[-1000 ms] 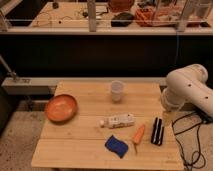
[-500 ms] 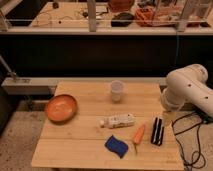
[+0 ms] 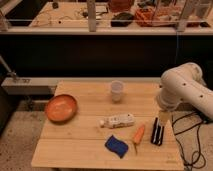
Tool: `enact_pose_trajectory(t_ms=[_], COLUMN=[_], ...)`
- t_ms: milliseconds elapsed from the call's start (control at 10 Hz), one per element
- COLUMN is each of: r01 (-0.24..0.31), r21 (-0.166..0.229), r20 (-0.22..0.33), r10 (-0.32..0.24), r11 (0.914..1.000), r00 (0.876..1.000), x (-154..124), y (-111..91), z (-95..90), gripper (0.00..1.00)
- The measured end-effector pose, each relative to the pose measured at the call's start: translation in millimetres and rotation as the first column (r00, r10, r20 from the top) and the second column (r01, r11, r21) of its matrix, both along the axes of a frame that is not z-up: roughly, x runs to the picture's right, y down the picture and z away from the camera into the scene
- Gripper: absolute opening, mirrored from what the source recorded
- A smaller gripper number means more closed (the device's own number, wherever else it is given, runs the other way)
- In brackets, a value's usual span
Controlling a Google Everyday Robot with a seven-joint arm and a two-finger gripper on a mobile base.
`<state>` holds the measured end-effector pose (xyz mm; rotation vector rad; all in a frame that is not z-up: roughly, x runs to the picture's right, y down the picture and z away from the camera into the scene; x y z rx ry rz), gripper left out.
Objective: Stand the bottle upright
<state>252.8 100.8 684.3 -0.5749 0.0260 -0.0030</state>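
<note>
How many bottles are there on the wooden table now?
1. The bottle lies on its side near the table's middle, left of the carrot. The gripper hangs right of the carrot. Nothing seems to hide another.

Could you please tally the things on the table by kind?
bowl: 1
cup: 1
bottle: 1
carrot: 1
sponge: 1
black-and-white object: 1
Total: 6
The gripper hangs over the table, just right of the carrot.
</note>
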Motion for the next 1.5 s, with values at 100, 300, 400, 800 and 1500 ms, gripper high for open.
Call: enact_pose_trajectory(t_ms=[100,300,400,800,1500], r01=[0.015,0.050,0.061,0.081,0.106], r21=[-0.005,-0.014,-0.018,-0.042,-0.092], r20=[0.010,0.032,0.040,0.065,0.074], r10=[-0.015,-0.050,-0.060,-0.078,-0.099], r11=[0.9999,0.9986,0.9980,0.9958,0.9902], r00=[1.000,0.998,0.997,0.995,0.992], x=[-14.8,-40.3,-45.5,-70.2,-115.9], y=[-1.2,-4.4,-4.9,0.8,21.3], z=[0.2,2.1,3.2,10.9,31.1], gripper=[0.80,0.80,0.80,0.80,0.80])
